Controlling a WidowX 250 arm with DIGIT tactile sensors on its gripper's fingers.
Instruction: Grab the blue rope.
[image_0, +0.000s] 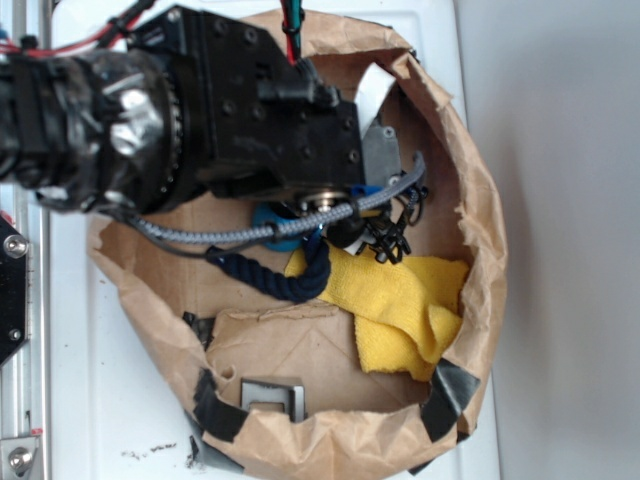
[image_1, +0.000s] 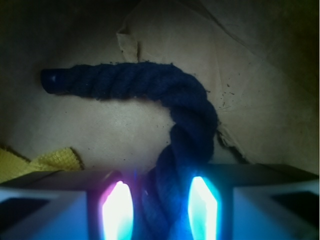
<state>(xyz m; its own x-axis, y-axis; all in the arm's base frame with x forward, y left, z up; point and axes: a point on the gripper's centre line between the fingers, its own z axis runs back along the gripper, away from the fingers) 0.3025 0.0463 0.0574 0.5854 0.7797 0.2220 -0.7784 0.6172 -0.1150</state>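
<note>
- The arm is matte black and built of blocky housings, with small round screw heads dotting the flat faces.
- Toward nine o'clock, a cylindrical section wears crinkled, glossy black wrap that catches pale highlights.
- Red wires run off at eleven o'clock; red and green leads rise at twelve o'clock.
- A grey braided cable loops along the lower edge toward three o'clock.
- A silvery round fitting sits under the black wrist block.
- In the wrist view, the gripper shows two grey finger blocks, their inner faces glowing cyan and magenta.

Yellow cloth lies in brown paper bag.
</note>
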